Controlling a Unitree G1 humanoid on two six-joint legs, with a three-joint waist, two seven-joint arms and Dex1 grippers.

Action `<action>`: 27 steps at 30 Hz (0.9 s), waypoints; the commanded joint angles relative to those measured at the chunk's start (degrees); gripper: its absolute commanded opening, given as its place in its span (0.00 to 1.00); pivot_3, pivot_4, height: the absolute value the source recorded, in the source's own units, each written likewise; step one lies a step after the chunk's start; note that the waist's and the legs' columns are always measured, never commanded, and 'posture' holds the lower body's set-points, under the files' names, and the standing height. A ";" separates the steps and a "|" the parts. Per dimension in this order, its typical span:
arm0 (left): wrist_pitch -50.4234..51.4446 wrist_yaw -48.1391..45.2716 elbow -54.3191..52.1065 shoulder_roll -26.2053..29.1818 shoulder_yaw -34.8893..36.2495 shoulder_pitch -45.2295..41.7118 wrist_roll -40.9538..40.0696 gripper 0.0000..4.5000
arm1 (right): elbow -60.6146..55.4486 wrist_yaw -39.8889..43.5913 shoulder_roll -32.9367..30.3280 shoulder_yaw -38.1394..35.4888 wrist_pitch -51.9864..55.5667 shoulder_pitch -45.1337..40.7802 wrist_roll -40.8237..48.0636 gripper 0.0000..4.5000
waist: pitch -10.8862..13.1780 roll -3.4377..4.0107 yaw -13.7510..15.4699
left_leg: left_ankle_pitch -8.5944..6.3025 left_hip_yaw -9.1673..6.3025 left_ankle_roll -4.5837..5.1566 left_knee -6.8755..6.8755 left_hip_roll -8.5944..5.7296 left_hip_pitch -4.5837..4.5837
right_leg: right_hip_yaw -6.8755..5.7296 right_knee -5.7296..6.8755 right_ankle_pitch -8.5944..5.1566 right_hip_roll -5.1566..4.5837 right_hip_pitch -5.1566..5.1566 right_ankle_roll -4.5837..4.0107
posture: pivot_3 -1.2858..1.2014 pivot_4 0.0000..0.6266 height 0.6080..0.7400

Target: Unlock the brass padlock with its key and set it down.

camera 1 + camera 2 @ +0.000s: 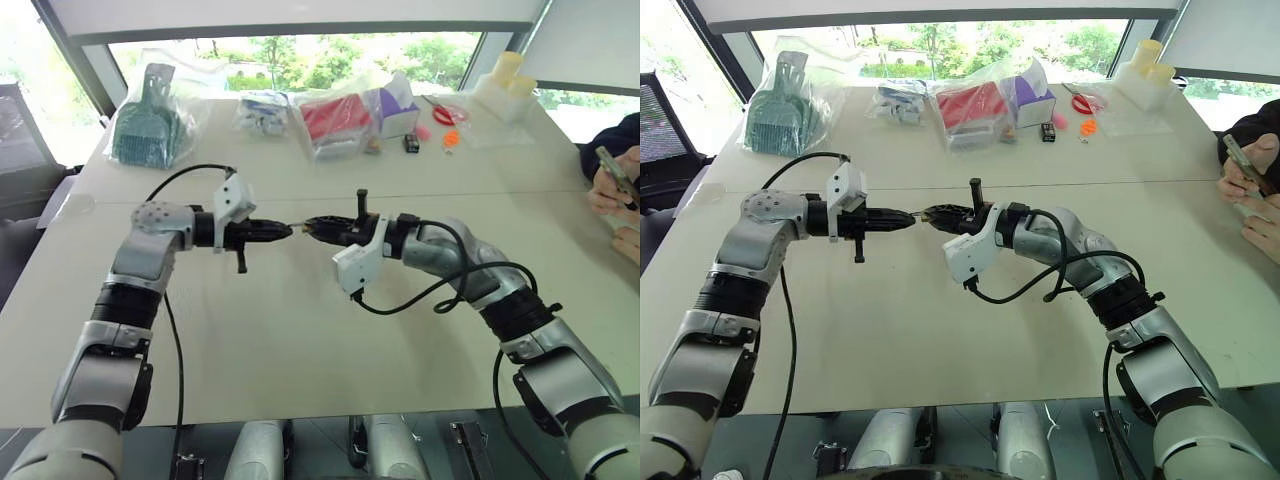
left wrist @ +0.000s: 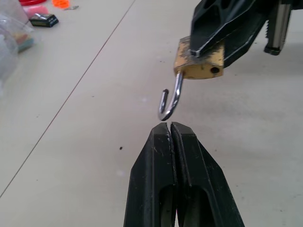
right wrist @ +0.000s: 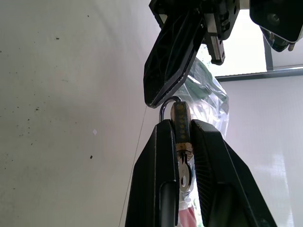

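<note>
The brass padlock (image 2: 199,65) is pinched by its body between the fingers of my right gripper (image 1: 308,227), held in the air above the table's middle. Its silvery shackle (image 2: 171,100) hangs open as a hook, one end free of the body. The key (image 3: 183,172) sits in the padlock's keyhole, between the right fingers. My left gripper (image 2: 170,126) faces the right one tip to tip, fingers shut together. Its tips are right at the shackle's bend; they do not pinch it.
Along the table's (image 1: 300,340) far edge lie a bagged green dustpan (image 1: 148,125), a bag with red contents (image 1: 335,118), a small black box (image 1: 411,143) and red scissors (image 1: 447,112). A person's hands with a phone (image 1: 612,180) are at the right edge.
</note>
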 commanded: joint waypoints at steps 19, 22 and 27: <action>2.69 5.94 -9.12 3.48 5.75 5.41 -2.09 0.01 | 9.08 -6.06 -1.06 0.44 -1.48 4.02 -7.03 0.00 | 0.00 0.00 -0.05 | 0.01 0.01 -0.01 0.00 0.02 0.01 | 0.00 0.00 0.00 -0.01 0.00 0.00 | 0.52 0.24 1.00; 4.03 7.10 -12.24 3.34 5.80 7.61 -2.56 0.00 | 8.89 -3.98 -0.62 0.80 -0.78 5.22 -5.39 0.29 | 0.00 0.00 -0.20 | 0.01 -0.02 -0.02 -0.01 0.02 0.01 | 0.01 0.00 0.00 -0.01 0.00 0.00 | 0.52 0.24 1.00; 6.45 7.42 -16.76 3.78 5.62 10.64 -3.30 0.00 | 4.35 2.18 -1.64 0.31 1.41 7.54 -1.64 0.86 | 0.00 -0.01 -0.31 | 0.01 -0.13 -0.02 -0.02 0.03 0.04 | 0.03 0.00 0.00 -0.01 0.01 0.00 | 0.52 0.24 1.00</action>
